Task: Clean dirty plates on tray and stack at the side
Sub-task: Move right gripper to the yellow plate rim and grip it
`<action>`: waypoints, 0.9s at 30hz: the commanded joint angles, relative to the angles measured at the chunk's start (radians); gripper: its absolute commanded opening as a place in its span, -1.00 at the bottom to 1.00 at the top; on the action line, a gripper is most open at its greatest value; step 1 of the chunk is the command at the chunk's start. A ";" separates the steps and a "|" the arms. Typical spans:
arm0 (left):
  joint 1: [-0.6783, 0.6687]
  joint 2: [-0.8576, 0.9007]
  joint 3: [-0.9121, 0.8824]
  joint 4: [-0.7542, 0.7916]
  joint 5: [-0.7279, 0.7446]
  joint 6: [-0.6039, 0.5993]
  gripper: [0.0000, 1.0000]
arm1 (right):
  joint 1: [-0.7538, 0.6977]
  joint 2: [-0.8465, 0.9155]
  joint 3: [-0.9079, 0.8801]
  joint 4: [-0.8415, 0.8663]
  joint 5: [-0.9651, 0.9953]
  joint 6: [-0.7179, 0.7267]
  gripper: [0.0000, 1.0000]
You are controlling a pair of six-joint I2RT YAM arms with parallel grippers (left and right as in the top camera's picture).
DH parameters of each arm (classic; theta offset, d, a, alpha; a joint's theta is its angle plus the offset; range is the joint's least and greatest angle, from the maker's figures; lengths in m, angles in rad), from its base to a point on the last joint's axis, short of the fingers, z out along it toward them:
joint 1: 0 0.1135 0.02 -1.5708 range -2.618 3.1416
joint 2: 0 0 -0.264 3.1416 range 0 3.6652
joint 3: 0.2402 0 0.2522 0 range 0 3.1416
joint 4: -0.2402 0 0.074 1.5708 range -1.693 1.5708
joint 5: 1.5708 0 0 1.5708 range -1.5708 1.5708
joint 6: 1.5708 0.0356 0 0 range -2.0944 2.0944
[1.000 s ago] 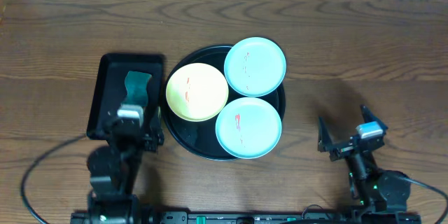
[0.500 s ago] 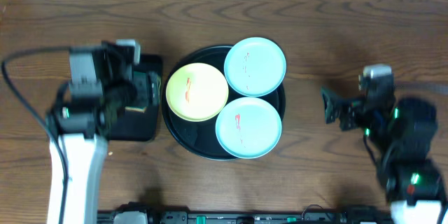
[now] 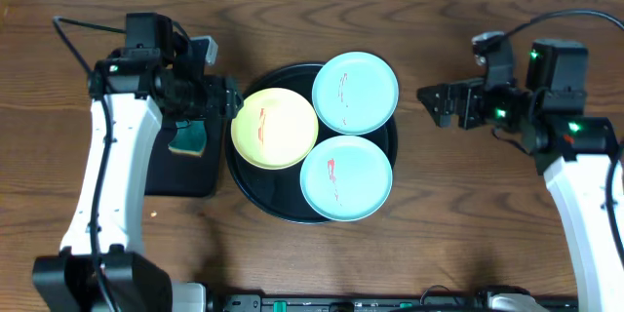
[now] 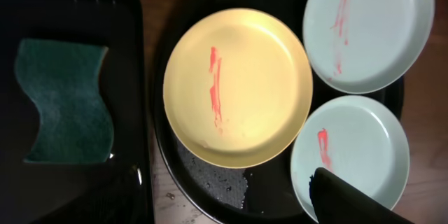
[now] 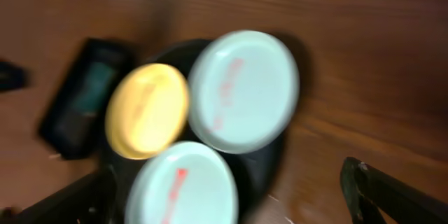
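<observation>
Three plates lie on the round black tray (image 3: 255, 193). A pale yellow plate (image 3: 274, 128) is at the left, one mint-teal plate (image 3: 355, 92) at the back right and another (image 3: 346, 177) at the front. All three carry red smears. My left gripper (image 3: 222, 98) hovers open and empty over the tray's left rim, beside the yellow plate (image 4: 238, 87); one dark finger (image 4: 350, 199) shows. My right gripper (image 3: 438, 103) is open and empty above the bare table right of the tray. The right wrist view is blurred and shows the plates (image 5: 243, 91).
A rectangular black tray (image 3: 185, 174) lies left of the round tray and holds a green sponge (image 3: 187, 139), which also shows in the left wrist view (image 4: 66, 101). Water droplets sit on the round tray's floor (image 4: 224, 178). The table is brown wood.
Both arms have risen from the table's front edge and swung towards the back. The left gripper moved right to the round tray's rim. The right gripper now faces the tray from the right.
</observation>
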 commanded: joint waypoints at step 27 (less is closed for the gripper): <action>0.004 0.026 0.018 -0.026 -0.489 -0.271 0.56 | 0.594 0.582 0.352 -0.023 0.456 0.609 -0.46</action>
